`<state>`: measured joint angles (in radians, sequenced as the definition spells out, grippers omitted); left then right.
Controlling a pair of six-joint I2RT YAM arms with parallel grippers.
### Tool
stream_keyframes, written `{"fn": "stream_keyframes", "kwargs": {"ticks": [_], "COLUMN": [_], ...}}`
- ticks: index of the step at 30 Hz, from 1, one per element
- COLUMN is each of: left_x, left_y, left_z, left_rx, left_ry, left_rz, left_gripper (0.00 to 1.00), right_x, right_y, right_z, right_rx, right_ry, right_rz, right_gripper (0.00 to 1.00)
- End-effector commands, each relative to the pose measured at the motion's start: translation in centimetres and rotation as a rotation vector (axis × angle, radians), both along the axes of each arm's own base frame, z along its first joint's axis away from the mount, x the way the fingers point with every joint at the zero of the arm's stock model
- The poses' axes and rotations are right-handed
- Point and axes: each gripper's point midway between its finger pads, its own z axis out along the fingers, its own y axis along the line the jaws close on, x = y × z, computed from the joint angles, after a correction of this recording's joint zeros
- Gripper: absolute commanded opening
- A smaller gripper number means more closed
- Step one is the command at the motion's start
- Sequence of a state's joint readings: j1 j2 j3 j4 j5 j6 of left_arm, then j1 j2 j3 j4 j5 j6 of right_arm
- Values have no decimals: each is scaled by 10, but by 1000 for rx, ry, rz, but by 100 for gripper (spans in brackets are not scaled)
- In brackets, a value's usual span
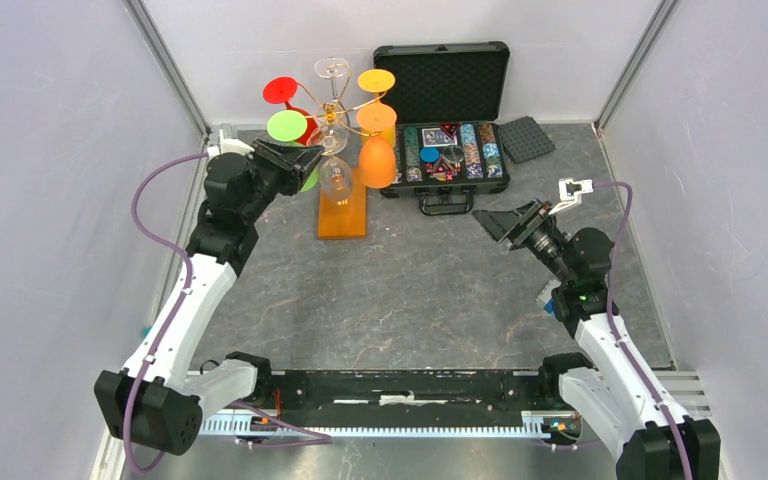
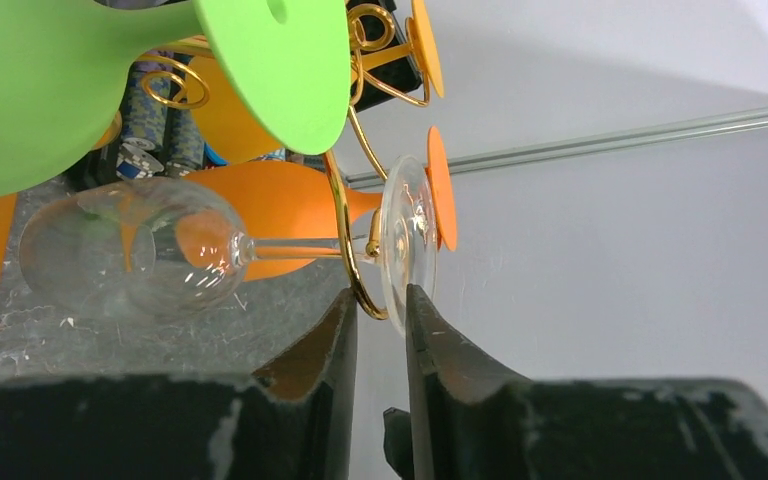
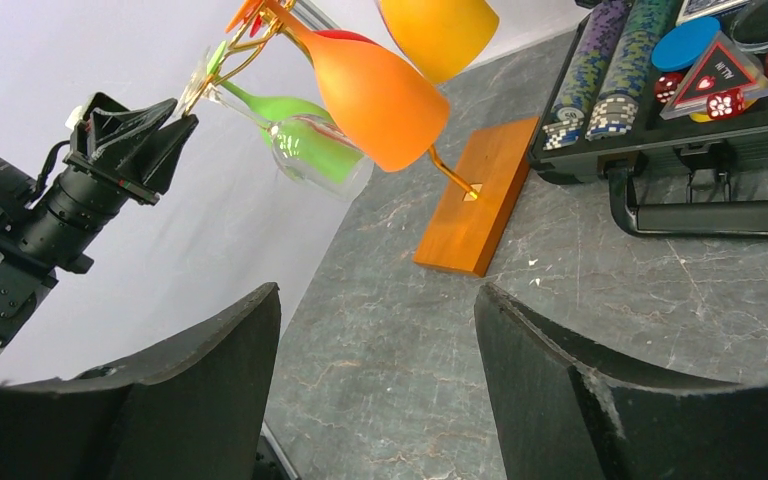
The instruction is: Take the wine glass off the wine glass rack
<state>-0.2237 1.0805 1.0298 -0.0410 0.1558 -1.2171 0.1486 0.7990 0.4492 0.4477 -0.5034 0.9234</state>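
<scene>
left gripper (image 2: pixel 378 300), barely apart, reaches foot of wine glass (image 2: pixel 130 250); right gripper (image 3: pixel 375 300) hovers agape.

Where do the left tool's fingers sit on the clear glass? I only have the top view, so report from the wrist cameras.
Observer: Left wrist view: the left tool has its fingers flanking the foot rim of the wine glass; gap narrow, grip uncertain.
Operator: Check what else is in that gap.
Observer: A gold wire of the wine glass rack passes between the fingertips too.
Operator: Now the other arm.
Observer: The right tool stands open, only table between its fingers.
</scene>
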Motion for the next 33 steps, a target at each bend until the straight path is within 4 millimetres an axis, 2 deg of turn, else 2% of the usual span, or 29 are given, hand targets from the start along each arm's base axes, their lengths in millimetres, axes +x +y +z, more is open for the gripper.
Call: {"fn": "stream_keyframes", "kwargs": {"ticks": [1,8,9,12,14,21,24,28,33], "left_x": [3,-2,-4,-8,-8,-11,-11,-12,-15], "left_y": [5,8,7,9,10,8,7,7,9], "left_z": [39,47,42,40,37,32,30,33,36], "left_rx": [-65,-68,-62,-53,-47,-40,-46,-53,-44], "left_ry": [-92,-103,-80,-66,-55,-35,-26,-33,-40], "left_rz": [34,38,37,39,42,33,27,24,35], "left_gripper": [25,18,19,32,36,37,35,26,25], "right_x": [0,0,0,0,0,0,1,2,2], "right_y": [-3,-4,-4,-5,-5,-6,-7,-7,-7], "right_z": [10,7,6,4,3,0,-2,-2,-5], "right_rx": [5,2,3,2,4,2,2,1,1], "right_ry": [-46,-34,-32,-27,-22,-15,-12,-9,-5], "right_rz": [-25,-30,-32,-37,-40,-46,-50,-51,-57], "right_gripper": [76,76,76,76,75,76,75,74,74]}}
